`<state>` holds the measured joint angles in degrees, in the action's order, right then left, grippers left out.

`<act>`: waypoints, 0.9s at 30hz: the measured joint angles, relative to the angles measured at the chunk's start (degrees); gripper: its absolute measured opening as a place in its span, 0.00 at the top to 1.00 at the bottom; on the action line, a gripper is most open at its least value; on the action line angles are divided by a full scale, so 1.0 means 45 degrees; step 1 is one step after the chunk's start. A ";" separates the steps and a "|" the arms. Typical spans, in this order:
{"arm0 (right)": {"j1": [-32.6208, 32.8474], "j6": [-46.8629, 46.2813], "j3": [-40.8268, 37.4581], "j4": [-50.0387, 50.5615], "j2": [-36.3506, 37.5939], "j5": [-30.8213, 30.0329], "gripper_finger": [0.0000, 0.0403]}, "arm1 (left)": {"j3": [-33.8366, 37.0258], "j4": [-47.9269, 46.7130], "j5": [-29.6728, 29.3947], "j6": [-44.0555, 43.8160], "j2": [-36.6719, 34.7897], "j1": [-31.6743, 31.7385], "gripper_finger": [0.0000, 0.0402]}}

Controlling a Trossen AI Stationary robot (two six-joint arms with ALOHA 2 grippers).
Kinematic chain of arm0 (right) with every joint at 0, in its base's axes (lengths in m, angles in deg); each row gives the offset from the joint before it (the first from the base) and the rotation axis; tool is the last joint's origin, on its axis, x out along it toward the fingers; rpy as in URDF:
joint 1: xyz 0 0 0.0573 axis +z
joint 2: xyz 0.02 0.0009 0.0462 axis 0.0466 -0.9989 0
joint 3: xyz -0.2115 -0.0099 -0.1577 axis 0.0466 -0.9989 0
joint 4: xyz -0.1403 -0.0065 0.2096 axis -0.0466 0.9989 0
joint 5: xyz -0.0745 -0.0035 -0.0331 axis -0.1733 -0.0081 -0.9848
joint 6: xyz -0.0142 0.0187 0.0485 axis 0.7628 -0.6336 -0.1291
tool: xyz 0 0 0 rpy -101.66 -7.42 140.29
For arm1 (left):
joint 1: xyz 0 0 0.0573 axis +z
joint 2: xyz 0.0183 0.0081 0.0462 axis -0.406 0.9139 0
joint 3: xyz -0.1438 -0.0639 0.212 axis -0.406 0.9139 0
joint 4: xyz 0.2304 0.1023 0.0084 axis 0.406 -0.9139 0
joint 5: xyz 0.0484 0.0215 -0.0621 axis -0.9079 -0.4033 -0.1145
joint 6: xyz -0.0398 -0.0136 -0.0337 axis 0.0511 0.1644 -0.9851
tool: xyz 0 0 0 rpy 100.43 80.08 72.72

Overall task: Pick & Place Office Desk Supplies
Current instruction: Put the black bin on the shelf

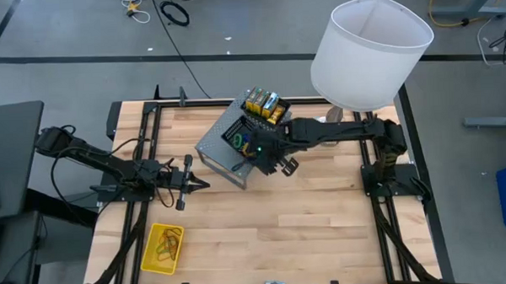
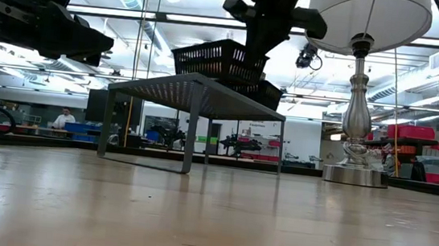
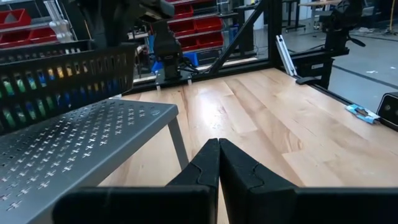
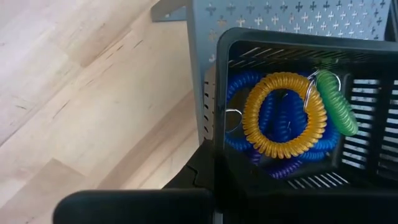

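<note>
Office supplies are spread over a wooden table, most of them on a grey perforated metal stand near its middle. A black mesh tray is seen lifted above the stand's edge, clamped by its rim in the right gripper, whose fingers are closed on the tray wall. Inside this tray, coiled loops are piled together: a yellow-orange loop lies on top of blue loops, a green loop rests against the far side, and a purple one (only partly visible) is tucked underneath. In the low view the raised tray is shown clear of the stand top, with a second black mesh tray lower and just behind it. Yellow-green crayon boxes are packed upright at the far end of the stand. A yellow plastic basket is placed near the table's front left corner, well apart from the stand, with a few coloured loops inside. The left gripper is held over bare wood left of the stand, its fingers pressed together and holding nothing. A white-shaded lamp is stood at the table's far right.
</note>
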<state>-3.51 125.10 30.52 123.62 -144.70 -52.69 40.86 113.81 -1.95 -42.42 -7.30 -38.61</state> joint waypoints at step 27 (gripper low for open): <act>-0.0729 0.0203 -0.0010 -0.0868 -0.0096 -0.0537 0.70 | 0.0000 -0.0010 0.0124 0.0065 0.0000 0.0000 0.98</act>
<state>-6.79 126.02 30.48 119.71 -145.13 -55.11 40.86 113.77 -1.39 -42.13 -7.30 -38.61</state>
